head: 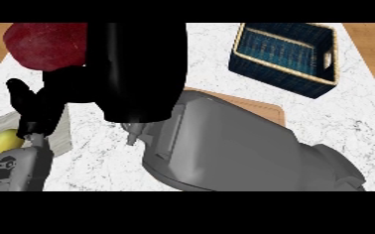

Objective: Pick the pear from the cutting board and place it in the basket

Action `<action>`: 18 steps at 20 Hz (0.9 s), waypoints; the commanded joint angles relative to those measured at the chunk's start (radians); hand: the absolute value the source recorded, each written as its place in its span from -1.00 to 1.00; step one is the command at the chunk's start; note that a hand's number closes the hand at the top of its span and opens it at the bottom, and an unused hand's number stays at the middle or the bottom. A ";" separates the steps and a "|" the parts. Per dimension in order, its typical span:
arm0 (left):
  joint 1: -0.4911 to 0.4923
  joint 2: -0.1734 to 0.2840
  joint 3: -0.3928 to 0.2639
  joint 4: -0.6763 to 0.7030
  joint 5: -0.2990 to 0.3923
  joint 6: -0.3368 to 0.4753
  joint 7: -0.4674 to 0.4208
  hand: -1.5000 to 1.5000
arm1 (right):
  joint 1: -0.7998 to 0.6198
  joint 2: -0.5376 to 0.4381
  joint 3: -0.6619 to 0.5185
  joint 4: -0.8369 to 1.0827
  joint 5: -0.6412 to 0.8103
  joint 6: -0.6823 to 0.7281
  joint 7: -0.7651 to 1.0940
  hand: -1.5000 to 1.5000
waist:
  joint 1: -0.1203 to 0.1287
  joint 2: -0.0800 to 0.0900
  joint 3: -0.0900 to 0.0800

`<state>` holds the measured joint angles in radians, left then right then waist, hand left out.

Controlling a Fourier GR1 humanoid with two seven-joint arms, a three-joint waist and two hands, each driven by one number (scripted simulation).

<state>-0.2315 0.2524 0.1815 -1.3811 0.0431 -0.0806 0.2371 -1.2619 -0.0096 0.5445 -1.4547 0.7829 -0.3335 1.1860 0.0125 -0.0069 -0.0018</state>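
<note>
Filling most of the view, the right grey forearm (242,148) reaches up across the marble counter (337,119), ending in the black right hand (139,69), seen from the back; whether its fingers are spread or closed cannot be told. A wooden cutting board (256,106) shows partly beneath the arm. The dark blue woven basket (293,54) sits at upper right, well apart from the hand. A dark red object (44,44) lies upper left. The left hand (33,106) rests at the left edge, fingers up and relaxed. The pear shows partly at the left edge.
</note>
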 commanded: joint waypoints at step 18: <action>0.001 -0.004 -0.001 0.012 -0.019 0.008 -0.018 0.00 | -0.097 -0.173 -0.366 0.333 0.104 0.155 -0.095 1.00 | -0.014 0.006 0.001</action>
<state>-0.2254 0.2495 0.1829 -1.3944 0.0383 -0.0766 0.2414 -1.3672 -0.1435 0.2315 -1.1186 0.8991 -0.2344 1.0703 0.0025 -0.0010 -0.0004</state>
